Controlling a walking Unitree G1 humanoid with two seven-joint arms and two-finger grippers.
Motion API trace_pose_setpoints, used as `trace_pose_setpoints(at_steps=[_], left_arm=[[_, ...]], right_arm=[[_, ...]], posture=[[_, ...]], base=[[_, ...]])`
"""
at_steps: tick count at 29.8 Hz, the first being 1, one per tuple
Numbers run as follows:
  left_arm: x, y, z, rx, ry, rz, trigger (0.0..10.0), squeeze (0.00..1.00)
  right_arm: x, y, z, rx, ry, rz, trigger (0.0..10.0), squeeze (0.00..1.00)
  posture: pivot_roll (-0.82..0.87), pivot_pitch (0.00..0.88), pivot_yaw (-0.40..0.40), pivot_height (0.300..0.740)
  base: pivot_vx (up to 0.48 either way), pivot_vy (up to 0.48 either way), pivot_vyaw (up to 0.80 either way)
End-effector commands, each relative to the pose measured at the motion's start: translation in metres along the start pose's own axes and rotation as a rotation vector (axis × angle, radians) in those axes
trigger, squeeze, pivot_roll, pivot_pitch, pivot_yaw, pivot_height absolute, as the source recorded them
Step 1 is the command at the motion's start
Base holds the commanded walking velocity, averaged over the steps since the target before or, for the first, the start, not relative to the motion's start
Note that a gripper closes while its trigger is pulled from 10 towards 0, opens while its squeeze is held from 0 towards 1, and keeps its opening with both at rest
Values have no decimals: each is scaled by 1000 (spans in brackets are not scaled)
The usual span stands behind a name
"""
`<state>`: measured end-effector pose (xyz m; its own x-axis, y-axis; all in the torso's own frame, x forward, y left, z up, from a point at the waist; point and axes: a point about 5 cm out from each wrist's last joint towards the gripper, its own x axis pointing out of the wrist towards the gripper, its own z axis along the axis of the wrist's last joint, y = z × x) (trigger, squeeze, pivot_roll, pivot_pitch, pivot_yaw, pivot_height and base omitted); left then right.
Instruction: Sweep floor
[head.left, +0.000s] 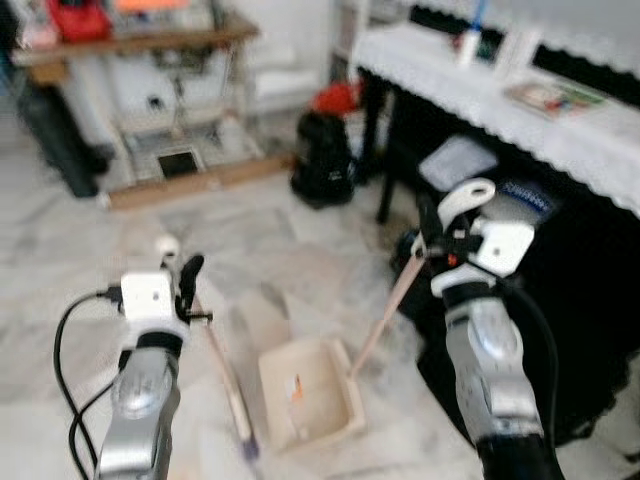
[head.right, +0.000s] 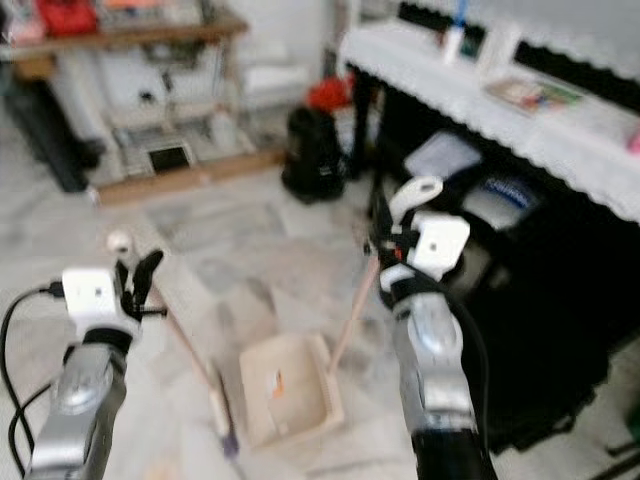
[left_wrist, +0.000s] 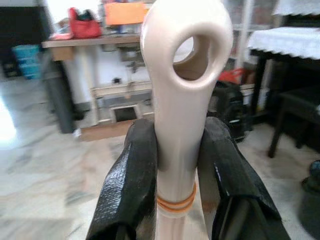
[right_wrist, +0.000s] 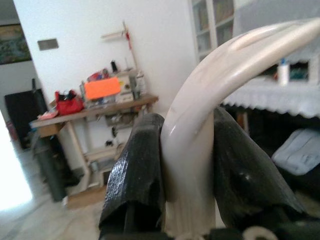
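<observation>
Broom (head.left: 228, 375) angled floorward, dustpan handle (head.left: 388, 305) likewise

We hold both silver arms out in front, bent forward over the floor. Our left gripper (head.left: 186, 285) sits low on the near left, its wrist turned upward, and its two black fingers (left_wrist: 131, 185) are closed against the cream broom handle (left_wrist: 180, 125), one on each side. Our right gripper (head.left: 432, 232) is raised higher, on the right and farther out, its forearm rising steeply from the near edge. Its fingers (right_wrist: 137, 175) clamp the curved cream dustpan handle (right_wrist: 200, 130) between them.
</observation>
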<state>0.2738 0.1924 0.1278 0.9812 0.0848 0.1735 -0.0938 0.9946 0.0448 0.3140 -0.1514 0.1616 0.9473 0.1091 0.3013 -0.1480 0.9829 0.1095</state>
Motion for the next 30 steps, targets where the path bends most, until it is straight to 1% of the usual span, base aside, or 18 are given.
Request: trace_pose_setpoints(at_steps=[1,6,7,9,13,14,16,18,24,30], left_arm=[[5,0,16,12,-86,16,10000,0],[2,1,15,26,-78,-1,10000,0],[2,1,14,39,-75,-6,10000,0],[2,2,14,44,-74,-8,10000,0],[4,6,19,80,-87,-26,10000,0],[4,8,21,106,-89,-44,10000,0],[4,9,22,119,-91,-53,10000,0],[6,11,26,125,-99,-57,10000,0],[10,11,29,132,-109,-61,10000,0],[8,7,25,120,-91,-73,10000,0]], right_arm=[[6,5,13,8,-57,36,10000,0],[6,1,16,-1,-65,31,10000,0],[4,-2,13,-2,-59,11,10000,0],[4,-3,12,-3,-56,6,10000,0],[-1,0,8,7,-49,0,10000,0],[-5,2,3,14,-36,-2,10000,0],[-7,4,1,17,-30,-6,10000,0],[-9,5,-1,24,-25,-15,10000,0],[-9,8,-1,34,-28,-17,10000,0],[-8,8,2,33,-36,-17,10000,0]], posture=[[-41,0,-47,740],[-48,0,-34,740],[-46,0,-29,740],[-40,0,-23,740],[-40,0,-10,740],[-39,0,9,740],[-40,0,12,740],[-39,0,24,740],[-44,0,33,740],[-45,0,27,740]], base=[[0,0,800],[0,0,800],[0,0,800],[0,0,800],[0,0,800],[0,0,800],[0,0,800],[0,0,800],[0,0,800],[0,0,800]])
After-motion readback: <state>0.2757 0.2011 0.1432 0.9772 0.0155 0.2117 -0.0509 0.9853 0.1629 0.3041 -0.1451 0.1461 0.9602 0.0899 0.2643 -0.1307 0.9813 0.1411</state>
